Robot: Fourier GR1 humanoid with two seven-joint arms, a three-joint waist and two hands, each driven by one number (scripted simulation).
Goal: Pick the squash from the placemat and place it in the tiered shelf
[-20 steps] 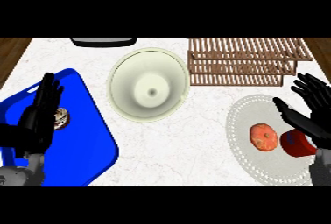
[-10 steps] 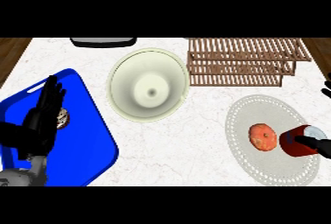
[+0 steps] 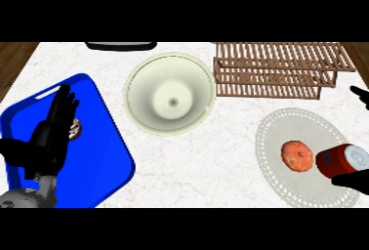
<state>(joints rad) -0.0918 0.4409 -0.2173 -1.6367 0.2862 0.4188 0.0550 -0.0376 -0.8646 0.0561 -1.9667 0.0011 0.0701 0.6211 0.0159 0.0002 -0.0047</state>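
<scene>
My left hand [image 3: 52, 134] is resting over the blue tray [image 3: 101, 146] at the counter's [image 3: 194, 166] left, fingers straight and relaxed. My right hand [image 3: 357, 181] is showing only as dark bits at the right edge beside a red can [image 3: 341, 160]; whether it is gripping, I cannot tell. The squash [image 3: 296, 155] is lying on the pale round placemat [image 3: 288, 122], just left of the can. The tiered shelf [image 3: 277, 68] is standing behind, beside a cream bowl [image 3: 170, 93].

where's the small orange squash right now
In the head view, the round orange squash lies on the pale round placemat at the counter's right, just left of a red can and below the brown slatted tiered shelf.
</scene>
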